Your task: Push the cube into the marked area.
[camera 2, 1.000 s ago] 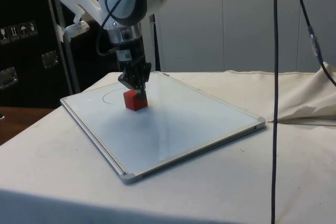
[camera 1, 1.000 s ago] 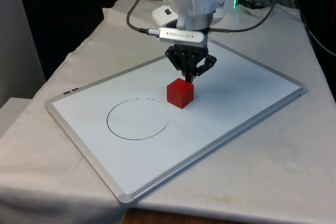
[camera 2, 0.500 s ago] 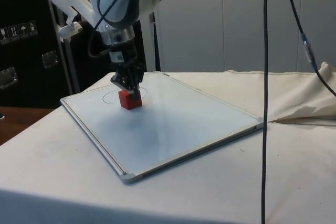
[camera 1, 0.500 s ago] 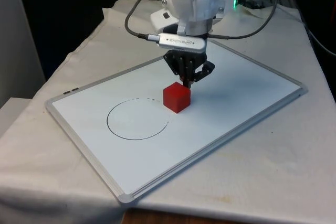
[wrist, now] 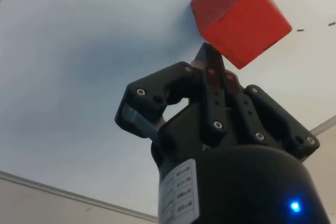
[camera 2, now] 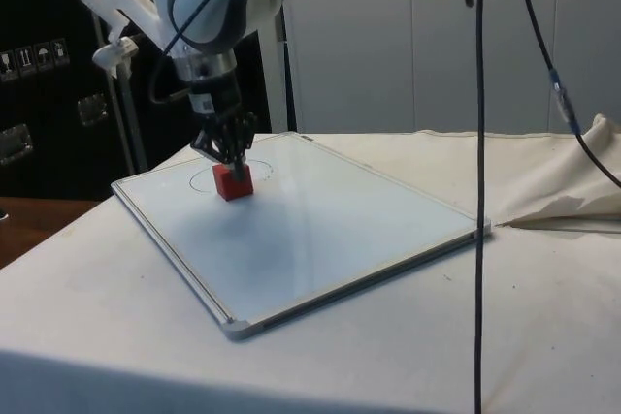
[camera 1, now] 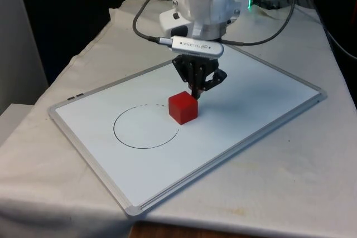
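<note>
Gripper (camera 1: 196, 94) fingers pressed together, tip down against the far side of the red cube (camera 1: 183, 107). Whiteboard (camera 1: 262, 96) lies flat on the cloth; cube sits at the drawn circle (camera 1: 146, 127) edge, front view's right side, straddling the line

A white cloth (camera 1: 290, 176) covers the table, creased and hanging loose at the near corners; in the side view the cloth (camera 2: 543, 336) bunches into a fold at that view's right edge; black curtains (camera 1: 72, 9) hang behind the table's far end, dark and unlit; a pale upright panel (camera 1: 19, 37) stands at the front view's left edge; in the side view a white wall (camera 2: 388, 36) runs behind the table, with faint vertical seams; dark cabinets (camera 2: 44, 75) stand to its left, carrying small white stickers (camera 2: 34, 55); black cables (camera 2: 478, 94) hang down in the foreground there; the light is even and soft.
</note>
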